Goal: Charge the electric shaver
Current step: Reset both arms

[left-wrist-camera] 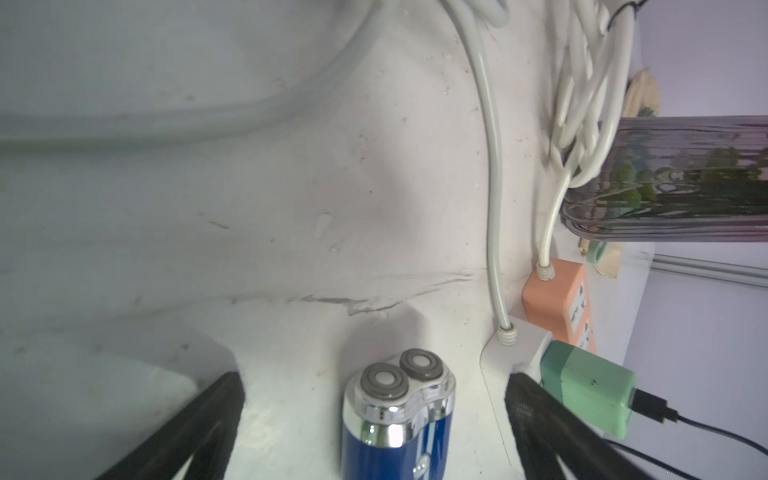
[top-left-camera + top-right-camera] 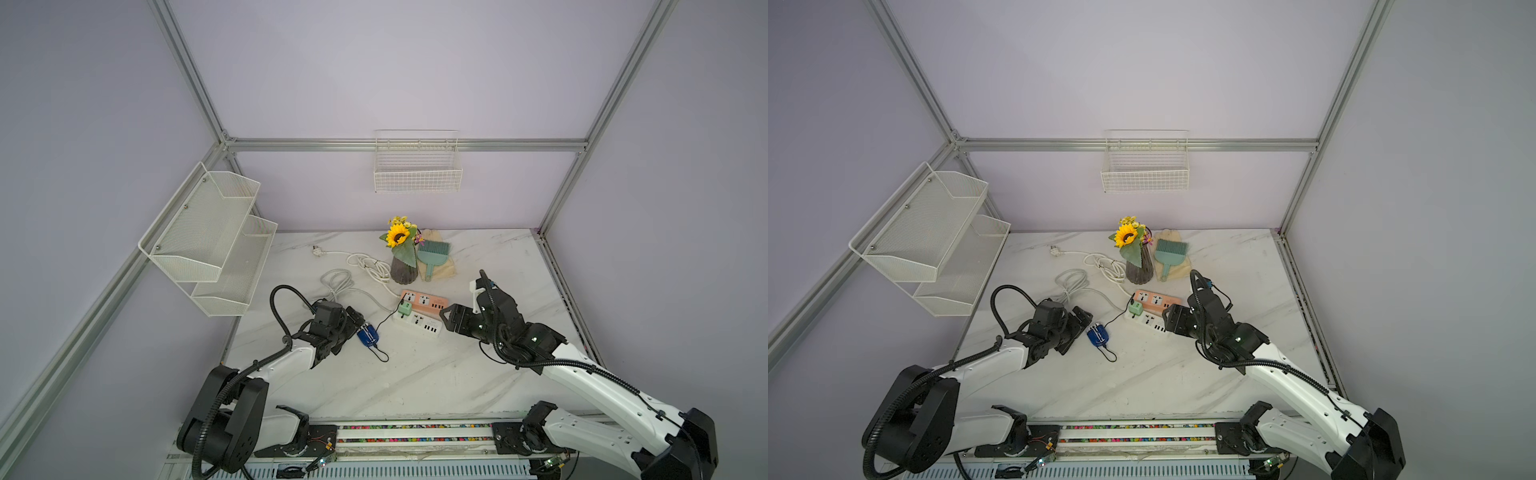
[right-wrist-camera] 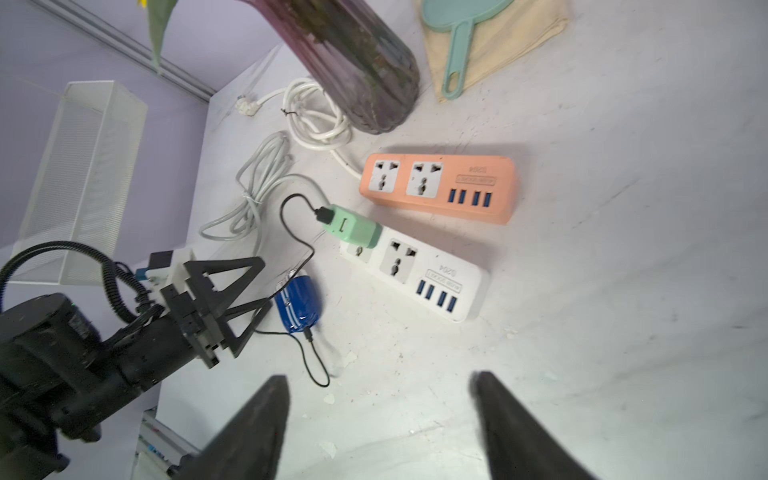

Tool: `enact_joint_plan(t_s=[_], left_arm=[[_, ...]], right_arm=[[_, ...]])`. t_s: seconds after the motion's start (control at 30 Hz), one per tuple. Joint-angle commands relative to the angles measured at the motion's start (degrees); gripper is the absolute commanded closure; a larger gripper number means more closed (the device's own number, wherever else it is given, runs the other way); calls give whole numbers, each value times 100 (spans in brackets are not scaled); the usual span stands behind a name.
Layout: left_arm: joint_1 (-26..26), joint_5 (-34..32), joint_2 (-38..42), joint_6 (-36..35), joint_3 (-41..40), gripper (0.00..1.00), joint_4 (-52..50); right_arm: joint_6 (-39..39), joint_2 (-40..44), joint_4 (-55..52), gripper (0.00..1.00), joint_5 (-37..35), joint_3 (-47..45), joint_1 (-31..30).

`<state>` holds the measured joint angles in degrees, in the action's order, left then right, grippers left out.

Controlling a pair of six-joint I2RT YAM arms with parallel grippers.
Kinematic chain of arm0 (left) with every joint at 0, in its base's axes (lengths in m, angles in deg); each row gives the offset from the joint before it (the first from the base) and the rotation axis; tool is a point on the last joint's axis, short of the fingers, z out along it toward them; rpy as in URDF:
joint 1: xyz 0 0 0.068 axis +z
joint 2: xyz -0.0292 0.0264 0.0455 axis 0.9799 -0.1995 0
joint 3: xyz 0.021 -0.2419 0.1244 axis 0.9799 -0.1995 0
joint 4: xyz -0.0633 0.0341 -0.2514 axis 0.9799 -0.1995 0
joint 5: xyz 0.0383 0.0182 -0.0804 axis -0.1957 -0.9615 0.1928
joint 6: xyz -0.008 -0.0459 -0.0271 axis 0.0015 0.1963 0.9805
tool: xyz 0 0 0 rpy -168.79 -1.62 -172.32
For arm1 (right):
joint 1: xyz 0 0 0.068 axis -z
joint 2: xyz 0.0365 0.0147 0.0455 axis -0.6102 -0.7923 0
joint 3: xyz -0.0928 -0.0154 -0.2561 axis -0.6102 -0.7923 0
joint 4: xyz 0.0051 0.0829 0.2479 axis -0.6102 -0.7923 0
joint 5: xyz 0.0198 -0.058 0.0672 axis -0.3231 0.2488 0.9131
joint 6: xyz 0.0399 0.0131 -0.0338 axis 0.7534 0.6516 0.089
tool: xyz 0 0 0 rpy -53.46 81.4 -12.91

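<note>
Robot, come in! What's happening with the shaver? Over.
Left gripper open, straddling electric shaver. Right gripper open, empty. Shaver flat on table, black cable into green adapter on white power strip. Nothing in the way.

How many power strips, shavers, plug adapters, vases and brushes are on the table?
Power strips: 2, the orange power strip and the white power strip
Electric shaver: 1
Mint-green plug adapter: 1
Vase: 1
Teal brush with dustpan: 1
Total: 6
</note>
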<state>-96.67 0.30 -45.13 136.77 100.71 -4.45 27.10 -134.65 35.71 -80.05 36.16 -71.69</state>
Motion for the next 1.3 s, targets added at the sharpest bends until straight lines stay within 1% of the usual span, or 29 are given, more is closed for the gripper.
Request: enact_joint_plan(t_s=[0.0,0.03,0.07,0.1,0.13,0.17,0.2,0.23,0.27,0.3,0.33,0.37,0.4,0.43,0.47,0.5,0.57,0.6,0.63,0.73,0.8,0.87,1.0,1.1,1.13,1.17,1.2,1.23,1.27], left_arm=[[234,-122,418,-607,360,0,-1067],[268,-82,564,-780,493,0,-1163],[303,-128,720,-967,701,0,-1343],[323,-317,884,-1115,967,0,-1633],[331,-611,999,-1249,1201,0,-1892],[332,-982,1129,-1412,1467,0,-2053],[332,-1426,1224,-1531,1725,0,-2309],[337,-1955,1260,-1478,1944,0,-2594],[334,-2686,1244,-1169,2208,0,-3046],[328,-3528,1226,-749,2362,0,-3463],[336,-4036,1239,-536,2356,0,-3573],[333,-4561,1286,-617,2197,0,-3327],[332,-4889,1376,-1447,1874,0,-2537],[332,-5008,1470,-2226,1443,0,-1502],[333,-5008,1544,-2226,999,0,-280],[332,-5008,1574,-2226,589,0,444],[408,-5008,1487,-2226,-266,0,2486],[499,-5008,1370,-2226,-578,0,3234],[622,-5008,1237,-2226,-695,0,3467],[1149,-5008,747,-2226,-676,0,3332],[1432,-5008,425,-2226,-775,0,3801],[1557,-5008,23,-2226,-857,0,4440],[1898,-5008,-951,-2226,-720,0,5235],[1981,-5008,-1235,-2226,-688,0,5406],[1972,-5008,-1245,-2226,-733,0,5402],[1984,-5008,-1370,-2226,-914,0,5865],[1984,-5008,-1611,-2226,-1143,0,6695],[1982,-5008,-1765,-2226,-1273,0,7119],[1978,-5008,-1703,-2226,-1209,0,6914]], right_arm=[[-272,-106,-571,3,-63,347,958],[-443,-141,-593,3,-115,431,1172],[-590,-164,-686,3,-443,578,1269],[-835,-158,-677,3,-827,710,1274],[-878,-166,-689,3,-1275,836,1275],[-933,-213,-688,3,-1879,972,1276],[-916,-316,-707,3,-2562,1085,1278],[-913,-422,-649,3,-3098,1101,1282],[-1158,-516,-292,3,-3424,949,1324],[-1882,-519,716,3,-3254,583,1413],[-2489,-496,1644,3,-2996,142,1460],[-2860,-491,2618,3,-2893,-340,1502],[-3257,-576,3608,3,-2885,-895,1519],[-3484,-733,4413,3,-2841,-1298,1563],[-3706,-974,5169,3,-2702,-1656,1668],[-3817,-1224,5576,3,-2555,-1832,1755],[-4012,-1818,6259,3,-2068,-2036,1988],[-4104,-2139,6514,3,-2025,-2062,2044],[-4112,-2400,6726,3,-1949,-2099,2144],[-4121,-3004,7359,3,-1696,-2141,2414],[-4134,-3320,7579,3,-1552,-2111,2616],[-4152,-3452,7612,3,-1312,-1994,2778],[-3990,-4022,8404,3,-850,-2144,3137],[-4054,-4331,9229,3,-652,-2410,3180],[-4044,-4297,9208,3,-696,-2444,3180],[-4040,-4276,9272,3,-762,-2500,3180],[-3996,-4304,9420,3,-837,-2546,3188],[-3980,-4315,9439,3,-905,-2539,3189],[-3927,-4327,9356,3,-990,-2495,3189]])
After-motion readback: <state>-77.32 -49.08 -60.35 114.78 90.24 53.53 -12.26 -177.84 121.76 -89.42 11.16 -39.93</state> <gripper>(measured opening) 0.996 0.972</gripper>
